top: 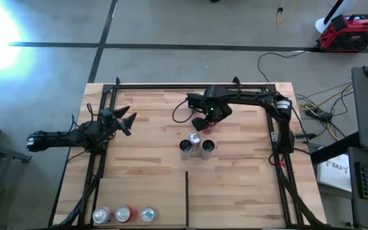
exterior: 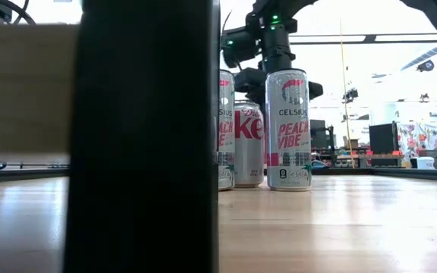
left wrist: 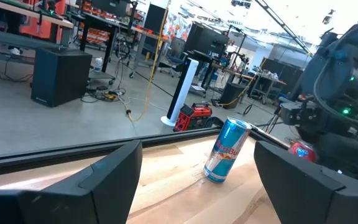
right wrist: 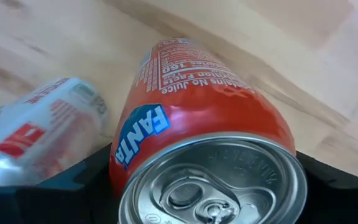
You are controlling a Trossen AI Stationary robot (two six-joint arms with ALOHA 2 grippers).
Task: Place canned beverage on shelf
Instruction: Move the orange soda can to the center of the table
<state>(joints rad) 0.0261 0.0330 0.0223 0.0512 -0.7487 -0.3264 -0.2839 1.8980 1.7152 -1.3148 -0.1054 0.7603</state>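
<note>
Right wrist view: right hand [right wrist: 204, 186] is pinching the Fanta can [right wrist: 204, 118], which is risking toppling the neighbouring cans [top: 195, 147] during lowering.

Eight cans [top: 194, 138], one shelf [top: 235, 179], two arms [top: 248, 99]

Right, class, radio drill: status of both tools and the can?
Right tool shut on orange Fanta can, above the table, beside three standing cans. Left tool open, empty, at left rail. Standing cans close, mind them.
</note>
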